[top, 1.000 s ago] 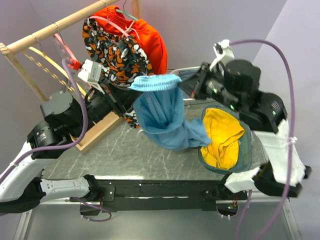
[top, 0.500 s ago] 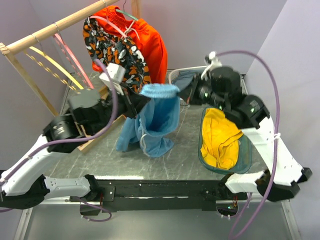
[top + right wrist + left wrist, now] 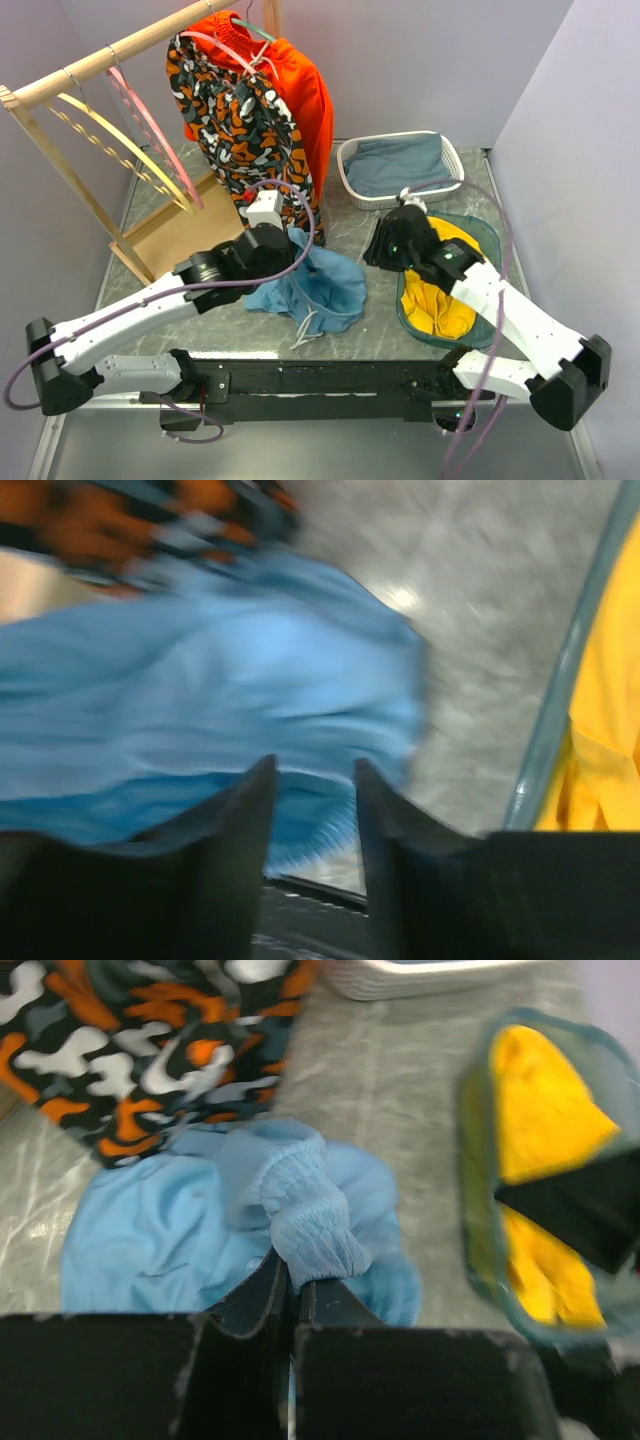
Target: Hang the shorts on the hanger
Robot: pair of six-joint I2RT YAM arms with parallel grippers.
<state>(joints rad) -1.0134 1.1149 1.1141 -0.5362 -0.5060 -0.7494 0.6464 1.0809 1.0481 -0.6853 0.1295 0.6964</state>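
Note:
The sky-blue shorts point(image 3: 318, 285) lie bunched on the table, just in front of the hanging camouflage pair. My left gripper point(image 3: 297, 255) is shut on their gathered waistband point(image 3: 310, 1230), with its fingertips point(image 3: 292, 1278) pinching the fabric. My right gripper point(image 3: 372, 248) hovers at the right edge of the shorts point(image 3: 200, 670). Its jaws point(image 3: 312, 780) stand open with nothing between them, and this view is blurred. The thin pink hanger point(image 3: 163, 140) hangs bare on the wooden rail at the back left, apart from both grippers.
Camouflage shorts point(image 3: 240, 120) and an orange garment point(image 3: 305, 90) hang on the wooden rack point(image 3: 100, 60) beside a yellow hanger point(image 3: 120, 145). A white basket point(image 3: 352, 185) holds grey-blue cloth. A teal bin point(image 3: 493, 240) with yellow cloth point(image 3: 540, 1110) sits under my right arm.
Both arms came down and brought the shorts from mid-air onto the table. My right gripper let go of the waistband and opened. The left one kept its hold.

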